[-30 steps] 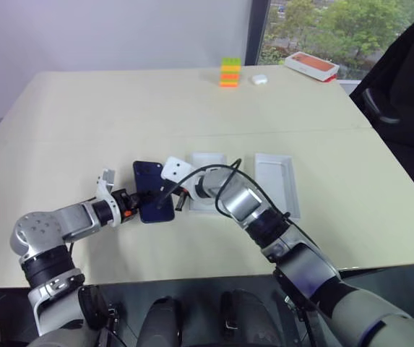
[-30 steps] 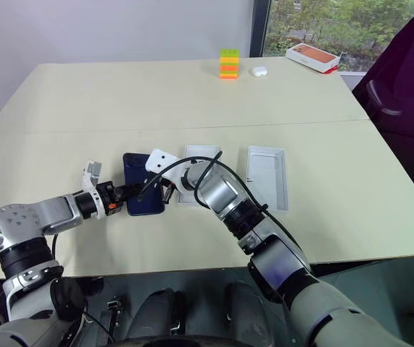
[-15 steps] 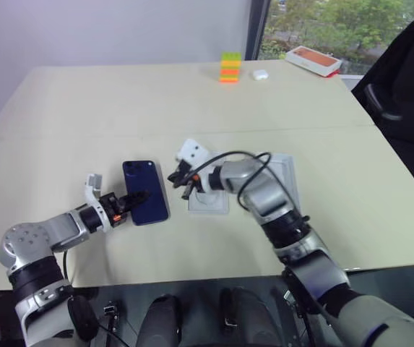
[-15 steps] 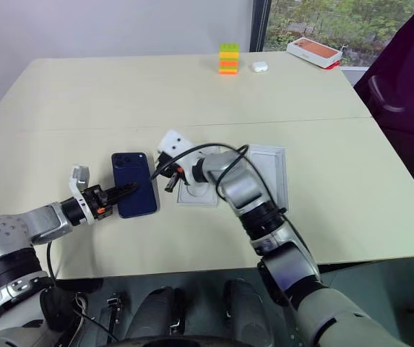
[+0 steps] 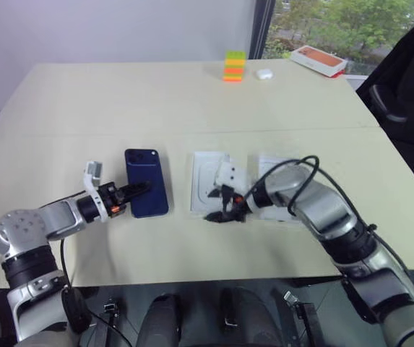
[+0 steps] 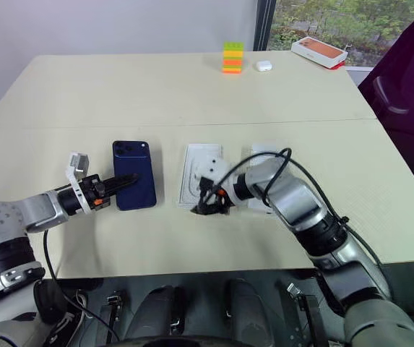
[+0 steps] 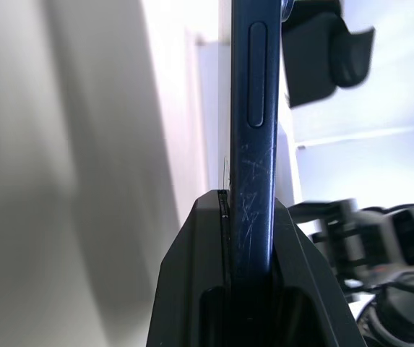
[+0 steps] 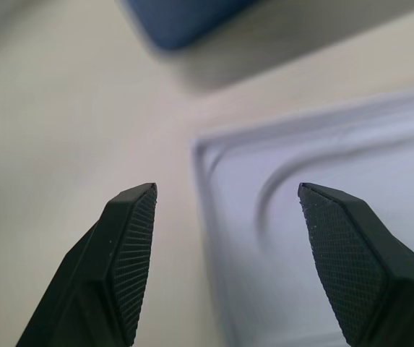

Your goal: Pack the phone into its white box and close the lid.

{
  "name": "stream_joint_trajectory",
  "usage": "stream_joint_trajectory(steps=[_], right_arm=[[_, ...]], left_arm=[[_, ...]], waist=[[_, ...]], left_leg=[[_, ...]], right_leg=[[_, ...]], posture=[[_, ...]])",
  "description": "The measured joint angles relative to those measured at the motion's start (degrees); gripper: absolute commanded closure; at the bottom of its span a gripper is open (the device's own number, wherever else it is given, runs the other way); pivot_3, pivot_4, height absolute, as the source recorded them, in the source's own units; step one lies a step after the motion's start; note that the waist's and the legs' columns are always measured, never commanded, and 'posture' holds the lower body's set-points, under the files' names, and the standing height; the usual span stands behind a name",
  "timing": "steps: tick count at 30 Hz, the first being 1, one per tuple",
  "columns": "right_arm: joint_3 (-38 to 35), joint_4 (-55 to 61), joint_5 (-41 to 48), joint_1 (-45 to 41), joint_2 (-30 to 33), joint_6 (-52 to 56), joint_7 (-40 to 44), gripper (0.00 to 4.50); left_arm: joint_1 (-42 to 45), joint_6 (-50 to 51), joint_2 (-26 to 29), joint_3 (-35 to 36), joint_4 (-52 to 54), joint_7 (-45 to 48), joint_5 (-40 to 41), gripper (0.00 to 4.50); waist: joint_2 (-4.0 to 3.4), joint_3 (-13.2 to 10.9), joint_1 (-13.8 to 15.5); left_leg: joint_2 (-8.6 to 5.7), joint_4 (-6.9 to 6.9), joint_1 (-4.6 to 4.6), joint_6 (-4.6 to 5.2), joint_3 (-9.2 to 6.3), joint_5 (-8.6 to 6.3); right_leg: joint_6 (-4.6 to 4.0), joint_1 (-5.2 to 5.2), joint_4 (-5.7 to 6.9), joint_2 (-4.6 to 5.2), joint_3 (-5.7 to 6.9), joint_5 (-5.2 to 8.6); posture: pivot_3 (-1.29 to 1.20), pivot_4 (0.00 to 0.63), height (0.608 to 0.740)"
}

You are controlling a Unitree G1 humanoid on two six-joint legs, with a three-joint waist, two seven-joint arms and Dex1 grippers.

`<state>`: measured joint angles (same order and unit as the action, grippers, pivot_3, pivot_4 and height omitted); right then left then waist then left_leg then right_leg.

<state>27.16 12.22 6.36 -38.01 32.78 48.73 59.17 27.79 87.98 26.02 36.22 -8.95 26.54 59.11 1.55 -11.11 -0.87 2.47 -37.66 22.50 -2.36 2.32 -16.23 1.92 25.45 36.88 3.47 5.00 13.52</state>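
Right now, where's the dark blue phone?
In the left eye view the slim dark navy-blue smartphone sits left of centre on the table, clamped at its left long edge by the left hand, just left of the flat white insert.

No text, label, brand or number can be read anywhere. The back of the phone clamped in the left gripper shows no legible mark.
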Motion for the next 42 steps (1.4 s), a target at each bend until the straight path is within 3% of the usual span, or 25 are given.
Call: stream_joint_trajectory(steps=[15, 18, 22, 36, 42], right_arm=[[3.5, -2.5, -5.5, -0.4, -1.9, -6.0, -3.7, 1.24], [4.0, -2.5, -6.0, -0.4, -1.8, -6.8, -3.4, 2.08], [4.5, -2.1, -7.3, -0.7, -1.7, -7.8, -3.1, 3.97], [3.9, 3.9, -7.9, 5.5, 0.0, -12.0, -2.5, 3.97], [5.1, 3.7, -8.8, 6.0, -0.1, -16.6, -1.5, 3.97]], left_arm=[[0.8, -0.5, 0.9, -1.2, 0.0, 0.7, 0.3, 4.5], [0.9, -0.8, 0.9, -1.2, 0.0, 0.7, 0.3, 4.5], [0.9, -0.7, 0.8, -1.2, 0.0, 0.6, 0.5, 4.5], [0.2, -0.7, 1.4, -3.4, 5.6, 1.5, 2.9, 4.5], [4.3, 2.5, -1.8, -3.2, 5.0, -2.3, 5.5, 4.5]], waist=[[0.03, 0.0, 0.1], [0.03, 0.0, 0.1], [0.05, 0.0, 0.1], [0.09, 0.0, 0.1], [0.11, 0.0, 0.0]], left_leg=[[-0.01, -0.25, 0.02, -0.01, 0.02, 0.01], [-0.01, -0.26, 0.0, -0.01, 0.02, 0.01], [-0.01, -0.32, -0.05, -0.01, 0.0, 0.01], [0.0, -0.36, -0.07, -0.01, -0.07, 0.01], [0.0, -0.39, -0.1, -0.01, -0.09, 0.02]], right_leg=[[0.0, -0.04, 0.08, 0.04, -0.02, 0.0], [0.0, -0.05, 0.1, 0.03, -0.02, -0.01], [0.0, -0.13, 0.13, 0.03, -0.02, -0.01], [0.0, -0.2, 0.13, 0.02, -0.01, -0.01], [0.0, -0.24, 0.15, -0.02, -0.02, 0.0]], posture=[[0.0, 0.15, 0.74], [0.0, 0.15, 0.74], [0.0, 0.15, 0.74], [0.0, 0.15, 0.74], [0.0, 0.15, 0.74]])
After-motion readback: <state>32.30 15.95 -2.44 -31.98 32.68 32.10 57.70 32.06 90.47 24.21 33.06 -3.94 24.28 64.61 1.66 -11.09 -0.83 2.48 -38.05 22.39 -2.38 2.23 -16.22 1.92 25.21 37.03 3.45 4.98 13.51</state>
